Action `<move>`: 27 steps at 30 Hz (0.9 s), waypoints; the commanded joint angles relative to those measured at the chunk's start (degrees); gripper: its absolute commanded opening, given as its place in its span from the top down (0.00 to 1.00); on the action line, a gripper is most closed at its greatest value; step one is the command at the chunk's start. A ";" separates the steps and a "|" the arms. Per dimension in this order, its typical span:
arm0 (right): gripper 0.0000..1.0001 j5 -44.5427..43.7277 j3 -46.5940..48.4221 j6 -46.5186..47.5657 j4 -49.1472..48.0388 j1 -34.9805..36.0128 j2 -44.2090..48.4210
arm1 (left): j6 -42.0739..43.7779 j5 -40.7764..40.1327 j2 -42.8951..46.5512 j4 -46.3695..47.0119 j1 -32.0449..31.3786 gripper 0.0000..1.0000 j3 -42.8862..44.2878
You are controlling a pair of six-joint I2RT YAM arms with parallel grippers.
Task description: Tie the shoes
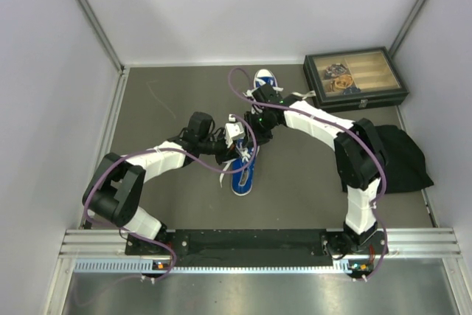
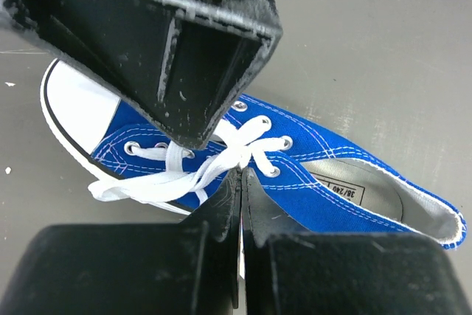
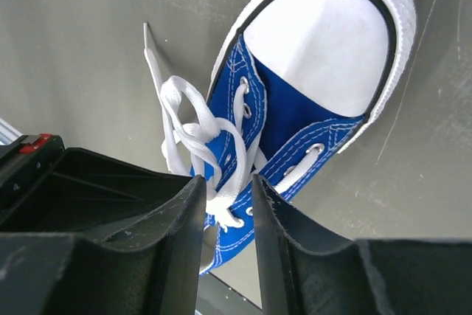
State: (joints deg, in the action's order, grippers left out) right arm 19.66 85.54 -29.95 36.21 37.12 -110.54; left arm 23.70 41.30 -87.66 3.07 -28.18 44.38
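One blue sneaker (image 1: 243,173) lies mid-table, heel toward the near edge; it also shows in the left wrist view (image 2: 324,164) and the right wrist view (image 3: 291,112). The second sneaker (image 1: 264,81) lies behind it near the back. My left gripper (image 2: 242,176) is above the near shoe's eyelets, its jaws pressed together on the white lace (image 2: 166,182) where it crosses. My right gripper (image 3: 227,189) hangs over the same shoe with its jaws apart, and loose lace loops (image 3: 184,127) pass between its fingers. In the top view the two grippers (image 1: 234,136) (image 1: 259,127) are close together.
A dark glass-lidded box (image 1: 354,79) stands at the back right. A black cloth (image 1: 402,156) lies at the right, beside the right arm. White walls close in the table on the left, back and right. A metal rail (image 1: 251,241) runs along the near edge.
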 commanded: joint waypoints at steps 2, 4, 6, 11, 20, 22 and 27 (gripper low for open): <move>0.69 -0.24 3.76 1.92 2.47 1.55 -2.13 | 0.03 1.50 0.82 2.99 0.06 1.00 0.62; 0.71 0.73 3.85 1.92 2.29 1.72 -2.48 | 0.03 1.42 0.73 2.99 0.06 1.00 0.62; 0.71 1.17 4.02 1.92 2.55 1.72 -2.75 | -0.06 1.42 0.65 2.99 0.15 1.00 0.62; 0.78 0.91 4.55 2.18 3.08 1.72 -2.93 | -0.15 1.50 0.65 3.26 0.15 1.00 0.53; 1.00 1.35 0.25 1.48 -2.63 1.72 2.96 | -0.94 1.06 2.14 0.79 1.37 1.00 1.50; 1.00 1.35 -0.37 1.92 -3.33 1.72 3.66 | -1.03 1.24 2.49 0.89 1.73 1.00 1.58; 1.00 1.08 -1.69 1.92 -4.74 1.72 4.81 | -2.96 2.47 3.02 2.20 2.17 1.00 1.67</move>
State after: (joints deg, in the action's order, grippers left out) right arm 20.67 84.66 -28.53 34.74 38.13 -109.60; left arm 22.63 41.45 -87.20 2.96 -26.48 44.38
